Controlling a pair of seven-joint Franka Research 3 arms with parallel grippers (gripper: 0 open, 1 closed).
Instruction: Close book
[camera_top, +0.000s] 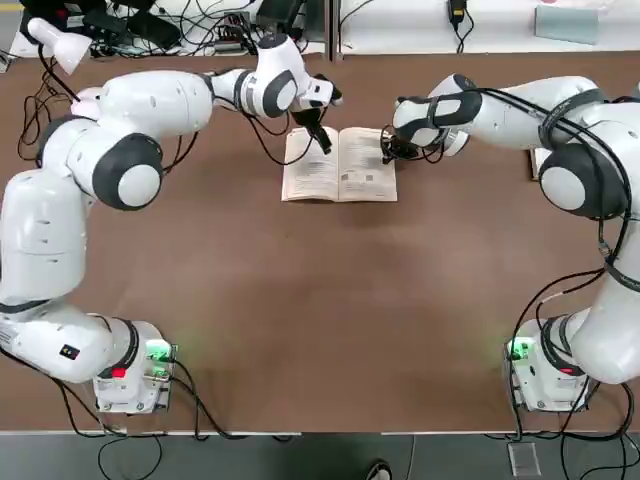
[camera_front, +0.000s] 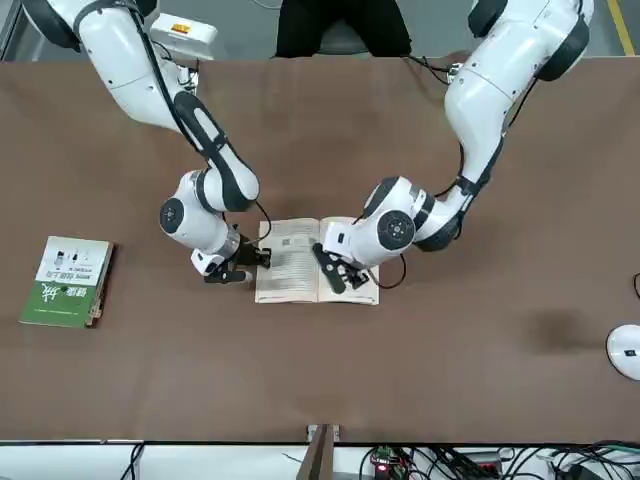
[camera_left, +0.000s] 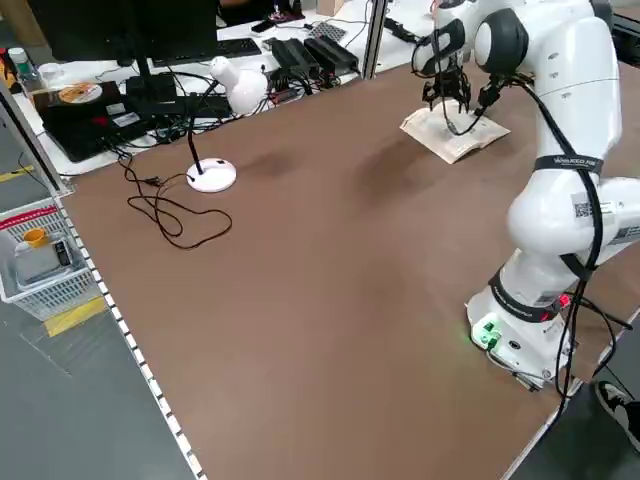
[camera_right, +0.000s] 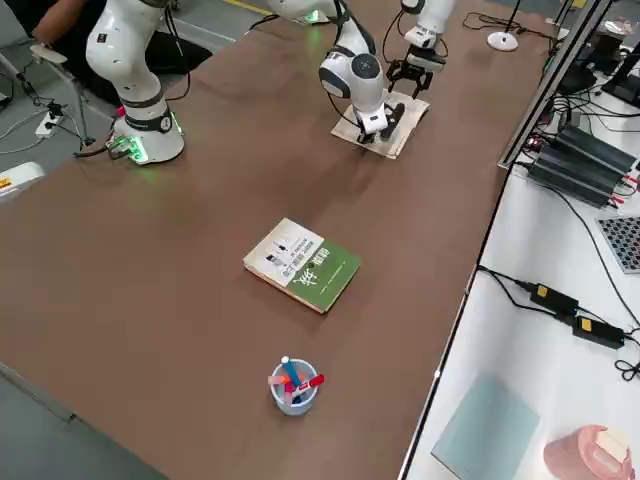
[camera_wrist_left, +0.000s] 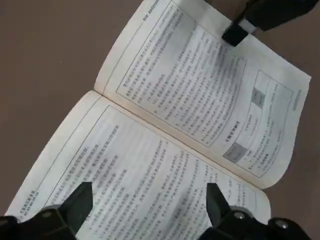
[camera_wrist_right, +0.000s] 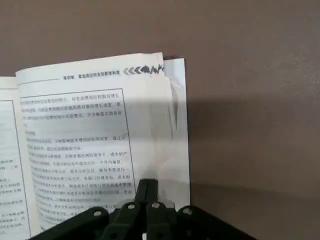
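Note:
The book (camera_top: 352, 172) lies open and flat at the table's far middle, cream text pages up (camera_wrist_left: 200, 100). My left gripper (camera_top: 322, 140) hangs low over its left page near the spine. It is open, its two fingers (camera_wrist_left: 80, 200) straddling the page with nothing between them. My right gripper (camera_top: 385, 152) is shut, and its joined tip (camera_wrist_right: 147, 187) rests on the right page (camera_wrist_right: 75, 140) close to the outer edge. In the front view the right gripper (camera_front: 255, 258) and left gripper (camera_front: 335, 270) flank the book (camera_front: 290, 250).
A closed green-and-white book (camera_front: 68, 280) lies on the table's right part (camera_right: 302, 265). A cup of pens (camera_right: 293, 385) stands beyond it. A white desk lamp (camera_left: 212, 175) and its cable sit at the far left. Cables and boxes line the back edge.

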